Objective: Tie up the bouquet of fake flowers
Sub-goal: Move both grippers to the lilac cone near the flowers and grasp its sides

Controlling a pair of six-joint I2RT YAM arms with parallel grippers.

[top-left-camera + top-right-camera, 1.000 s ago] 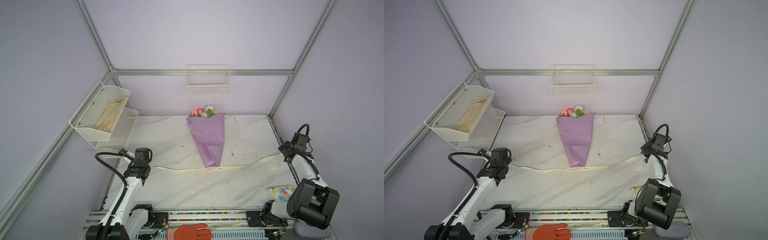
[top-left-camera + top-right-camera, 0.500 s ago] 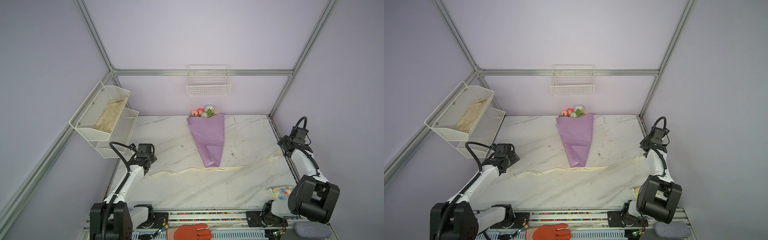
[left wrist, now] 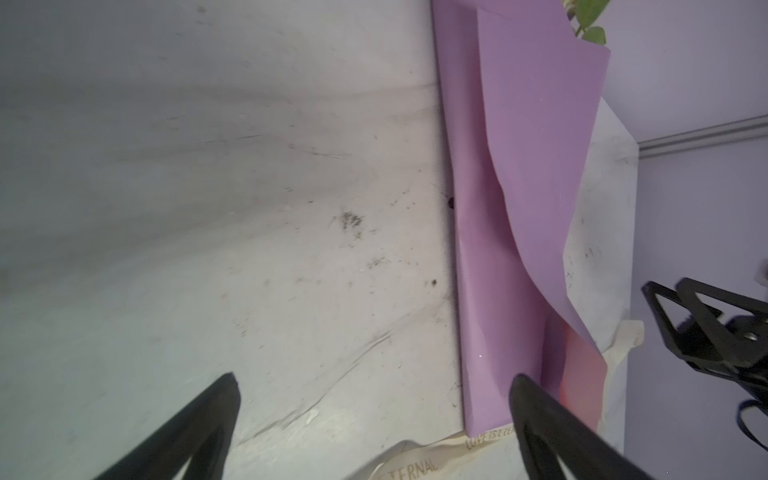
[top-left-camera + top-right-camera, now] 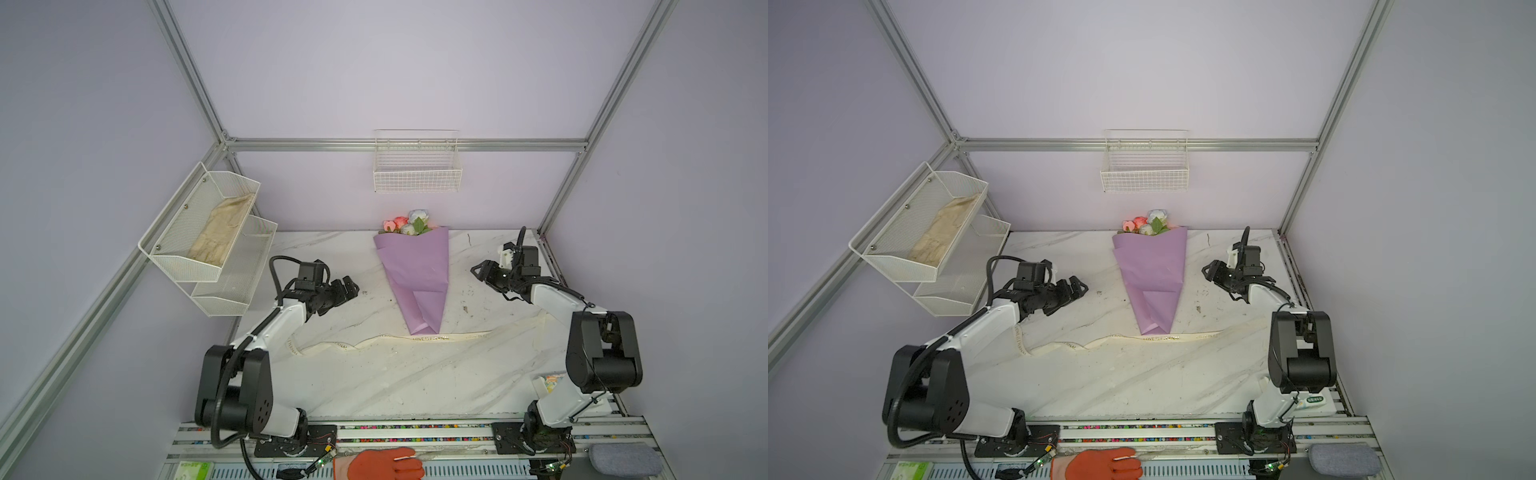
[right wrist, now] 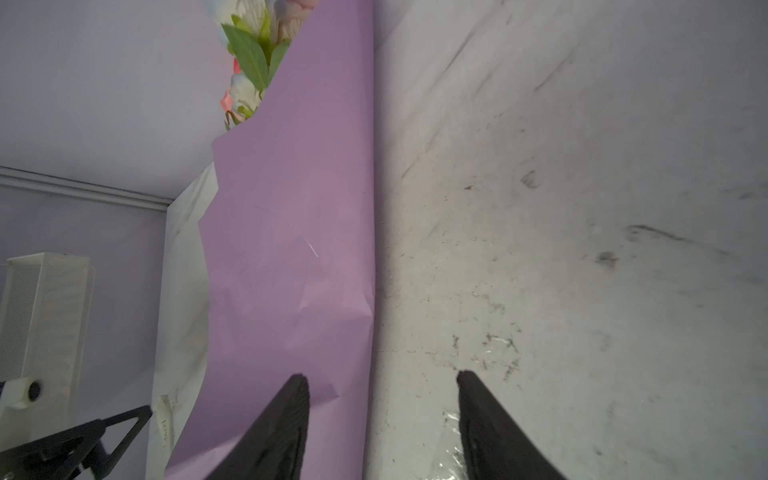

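Lilac paper-wrapped bouquet [image 4: 415, 274] lies mid-table on the white marble tabletop [image 4: 374, 382], long axis near-far: pink, white and pale-blue fake flowers [image 4: 405, 224] at the far end, near tip meeting the cream lettered ribbon [image 4: 432, 338], which runs left-right. Left gripper [image 4: 351, 289] and right gripper [image 4: 478, 270] flank it, pointing inward, neither touching; right looks slightly nearer. Left jaws wide apart, right jaws partly apart, both empty.
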